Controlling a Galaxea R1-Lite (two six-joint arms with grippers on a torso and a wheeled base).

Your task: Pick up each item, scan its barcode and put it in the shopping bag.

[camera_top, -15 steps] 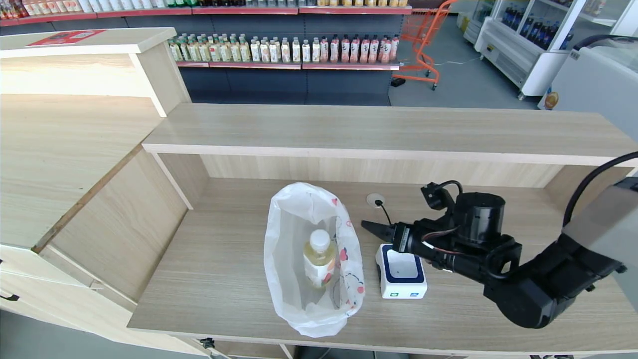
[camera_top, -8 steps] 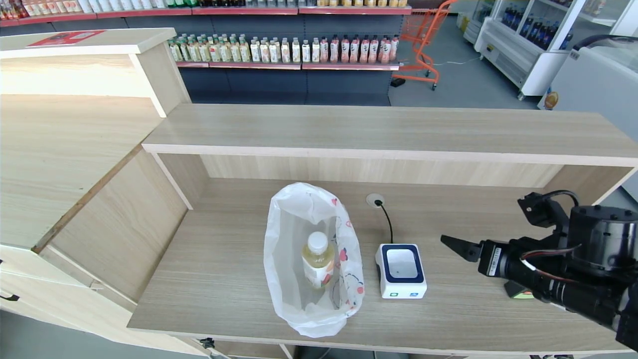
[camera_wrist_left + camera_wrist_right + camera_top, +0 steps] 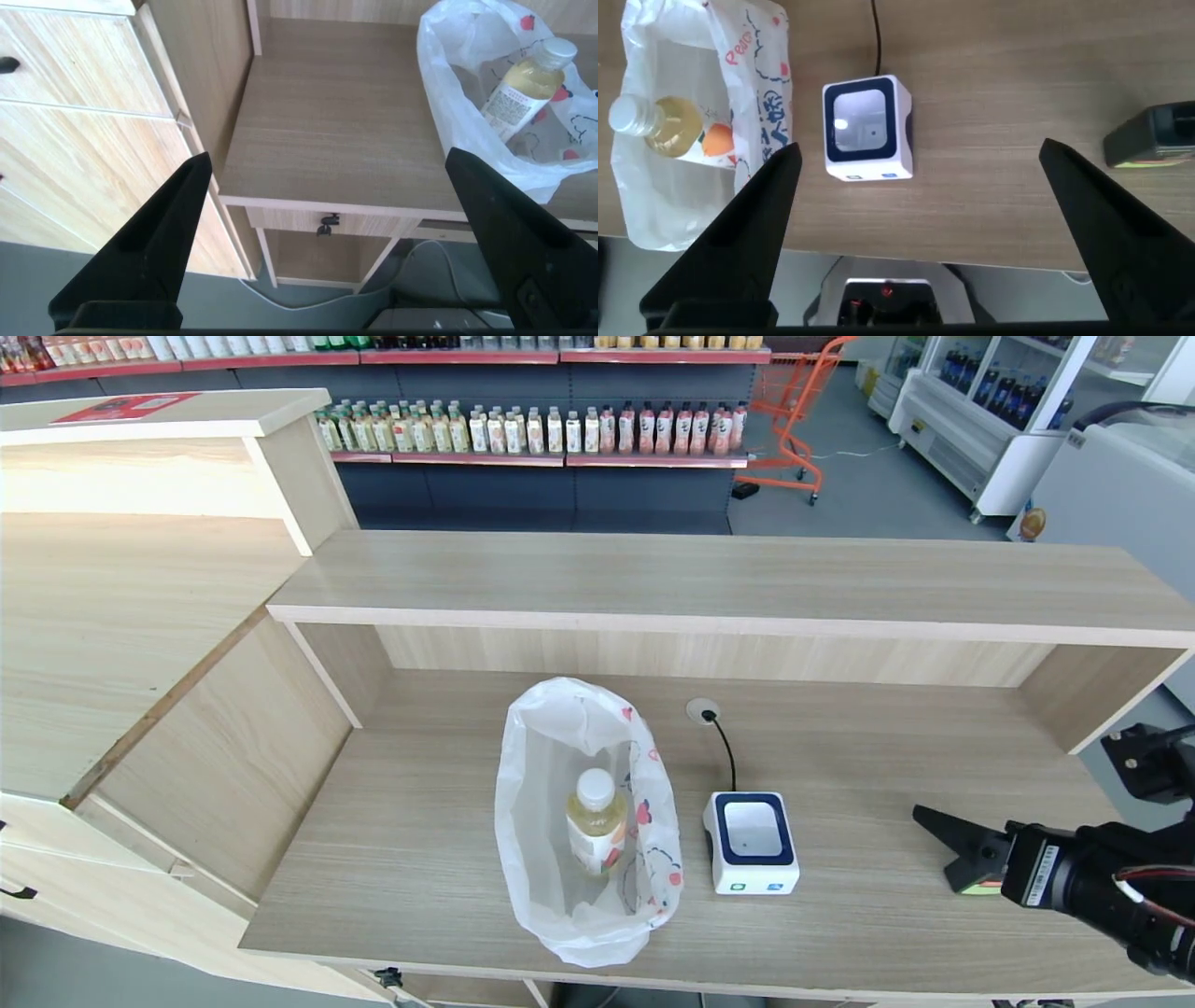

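Note:
A white printed shopping bag (image 3: 537, 775) stands open on the wooden counter (image 3: 878, 756), also seen as bag (image 3: 448, 56) and bag (image 3: 752, 56). Inside it leans a bottle (image 3: 596, 821) of yellow drink with a white cap, bottle (image 3: 523, 84), bottle (image 3: 663, 126). To the bag's right lies the white and blue scanner (image 3: 752, 840), scanner (image 3: 868, 126). My right gripper (image 3: 934, 826) hangs open and empty above the counter's right end, gripper (image 3: 917, 147). My left gripper (image 3: 329, 157) is open and empty, off the counter's front left corner.
A small dark item with a yellow-green base (image 3: 966, 880) rests on the counter under the right gripper, item (image 3: 1153, 135). The scanner's cable (image 3: 724, 751) runs back to a hole. A raised shelf (image 3: 728, 579) and side walls bound the counter.
My right arm has pulled back to the right, from just above the scanner to the counter's right end. The bottle in the bag has stayed put.

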